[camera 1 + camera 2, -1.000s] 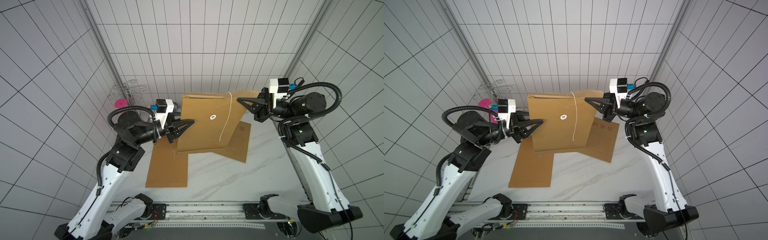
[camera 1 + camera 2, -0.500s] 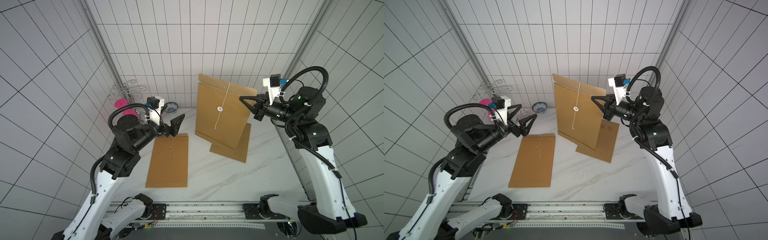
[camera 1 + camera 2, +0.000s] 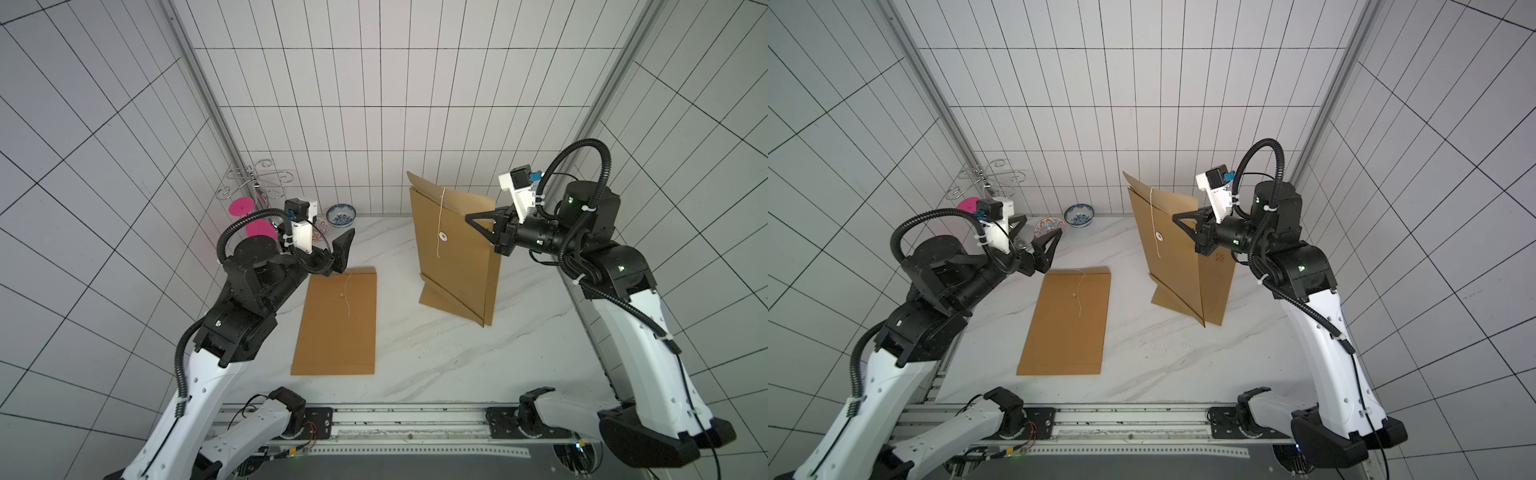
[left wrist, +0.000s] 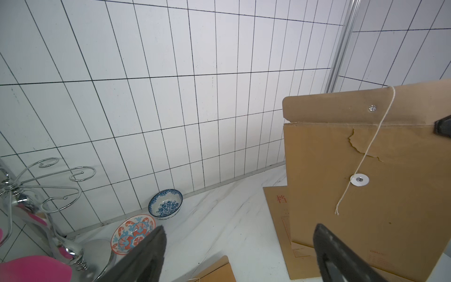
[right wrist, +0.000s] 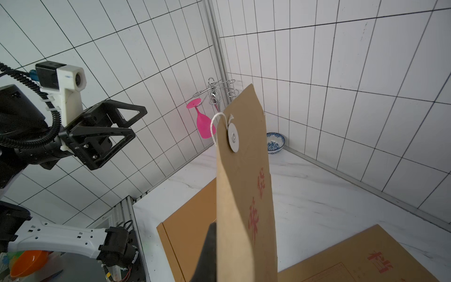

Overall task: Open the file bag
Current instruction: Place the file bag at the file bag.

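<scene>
A brown paper file bag (image 3: 453,257) (image 3: 1169,257) stands upright above the table, and my right gripper (image 3: 469,218) (image 3: 1177,217) (image 5: 219,227) is shut on its side edge. Its top flap (image 4: 329,107) sticks up, unfastened. A white string (image 4: 366,151) hangs loose from the flap past the round button (image 4: 359,180). My left gripper (image 3: 332,235) (image 3: 1038,228) (image 4: 240,228) is open and holds nothing. It hovers at the back left, well apart from the bag.
A second file bag (image 3: 336,324) (image 3: 1067,324) lies flat on the left of the table. A third bag (image 3: 492,291) (image 5: 366,258) lies under the held one. At the back left are a blue bowl (image 3: 340,215), a patterned plate (image 4: 133,234) and a chrome rack (image 3: 259,183) with pink glasses.
The left gripper let go of the bag's edge, opened wide and drew back to the left. The right arm turned the bag and lowered it.
</scene>
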`<move>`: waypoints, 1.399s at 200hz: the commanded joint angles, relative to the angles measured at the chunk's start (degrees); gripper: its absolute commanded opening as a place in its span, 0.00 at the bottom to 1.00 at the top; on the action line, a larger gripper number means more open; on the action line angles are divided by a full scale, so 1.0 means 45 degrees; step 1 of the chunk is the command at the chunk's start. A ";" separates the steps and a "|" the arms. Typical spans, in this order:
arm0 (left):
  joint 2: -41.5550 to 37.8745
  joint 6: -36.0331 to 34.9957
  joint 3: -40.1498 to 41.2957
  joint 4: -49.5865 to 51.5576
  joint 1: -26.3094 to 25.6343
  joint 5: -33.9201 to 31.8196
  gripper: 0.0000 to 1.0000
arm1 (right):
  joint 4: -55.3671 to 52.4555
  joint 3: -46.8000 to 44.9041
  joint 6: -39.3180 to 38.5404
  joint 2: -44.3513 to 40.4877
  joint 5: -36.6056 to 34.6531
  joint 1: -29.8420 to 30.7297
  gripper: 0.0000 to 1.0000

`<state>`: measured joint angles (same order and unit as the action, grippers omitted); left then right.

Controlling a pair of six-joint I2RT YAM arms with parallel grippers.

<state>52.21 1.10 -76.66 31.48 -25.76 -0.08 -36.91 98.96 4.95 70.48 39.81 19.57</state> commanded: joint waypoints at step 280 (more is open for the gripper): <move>0.6216 -0.0538 -1.0616 0.3138 0.0413 -0.2938 0.95 | 0.6394 -0.3259 0.4607 0.3244 -0.2766 0.6823 0.00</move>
<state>81.58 -0.54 -125.60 46.94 -24.29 -13.96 -13.87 92.53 18.20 83.88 28.84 54.11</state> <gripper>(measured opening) 0.947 0.044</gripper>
